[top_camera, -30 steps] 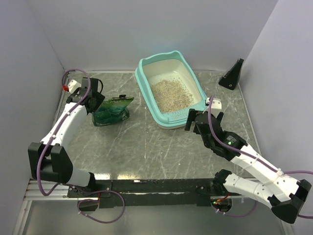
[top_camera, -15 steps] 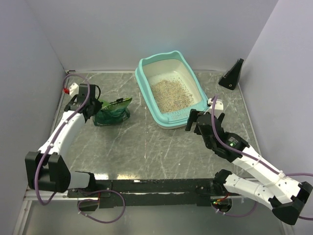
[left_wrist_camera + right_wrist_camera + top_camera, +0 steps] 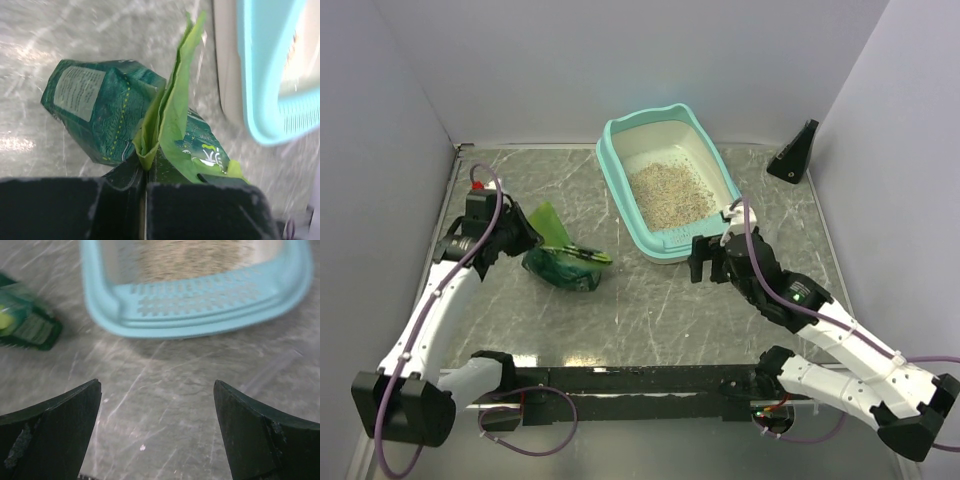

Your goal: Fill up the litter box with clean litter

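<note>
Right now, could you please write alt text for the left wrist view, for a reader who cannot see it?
The jaws of the left gripper are shut on the light green flap of a crumpled dark green bag, seen against the grey table. The teal rim of the litter box shows at the right.

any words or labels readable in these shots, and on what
pale label panel on the green bag: lines of print, too small and blurred to read
white logo marks on the same bag: creased and cut off, not readable
litter box: no text visible
</note>
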`<state>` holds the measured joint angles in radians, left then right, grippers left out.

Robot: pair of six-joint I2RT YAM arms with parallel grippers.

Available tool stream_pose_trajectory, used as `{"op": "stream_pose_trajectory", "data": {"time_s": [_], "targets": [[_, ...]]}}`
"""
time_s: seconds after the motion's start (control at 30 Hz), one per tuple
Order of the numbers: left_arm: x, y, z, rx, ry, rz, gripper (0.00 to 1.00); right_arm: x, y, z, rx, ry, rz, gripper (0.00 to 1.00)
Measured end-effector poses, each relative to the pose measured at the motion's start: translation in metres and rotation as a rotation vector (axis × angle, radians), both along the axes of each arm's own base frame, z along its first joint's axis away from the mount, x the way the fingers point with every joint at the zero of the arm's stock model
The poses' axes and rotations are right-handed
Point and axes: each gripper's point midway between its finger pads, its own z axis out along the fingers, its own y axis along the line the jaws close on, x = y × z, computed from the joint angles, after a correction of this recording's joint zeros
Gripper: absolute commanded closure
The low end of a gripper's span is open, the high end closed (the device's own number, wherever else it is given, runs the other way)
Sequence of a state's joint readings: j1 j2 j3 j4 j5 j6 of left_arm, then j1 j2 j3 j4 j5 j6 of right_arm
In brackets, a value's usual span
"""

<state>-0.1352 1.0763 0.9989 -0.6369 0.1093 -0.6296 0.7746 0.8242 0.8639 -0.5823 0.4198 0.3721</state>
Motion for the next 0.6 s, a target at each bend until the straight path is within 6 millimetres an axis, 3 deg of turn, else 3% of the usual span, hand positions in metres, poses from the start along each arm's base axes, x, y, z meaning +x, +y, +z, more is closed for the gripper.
{"op": "stream_pose_trajectory", "data": {"time_s": [0.17,0.37,0.47,0.5,0.57,0.6], "targets": [[-0.023,-0.011,-0.013,-0.027,0.009,-0.101,0.99,-0.022,0.038,0.02,0.052,-0.046,0.31,0.01],[-0.03,-0.035,-0.022,-0.087,-0.001,-0.201,0.99,-0.047,0.092,0.042,-0.006,-0.082,0.597,0.0],[-0.033,-0.051,-0.019,-0.099,-0.026,-0.265,0.98,-0.053,0.116,0.037,-0.059,-0.069,0.688,0.0],[-0.034,-0.056,-0.018,-0.102,-0.031,-0.284,0.95,-0.053,0.122,0.032,-0.086,-0.063,0.711,0.0],[-0.036,-0.062,-0.018,-0.101,-0.036,-0.318,0.76,-0.052,0.132,0.024,-0.134,-0.054,0.75,0.0],[-0.036,-0.063,-0.019,-0.097,-0.036,-0.33,0.52,-0.051,0.136,0.021,-0.157,-0.053,0.768,0.0]]}}
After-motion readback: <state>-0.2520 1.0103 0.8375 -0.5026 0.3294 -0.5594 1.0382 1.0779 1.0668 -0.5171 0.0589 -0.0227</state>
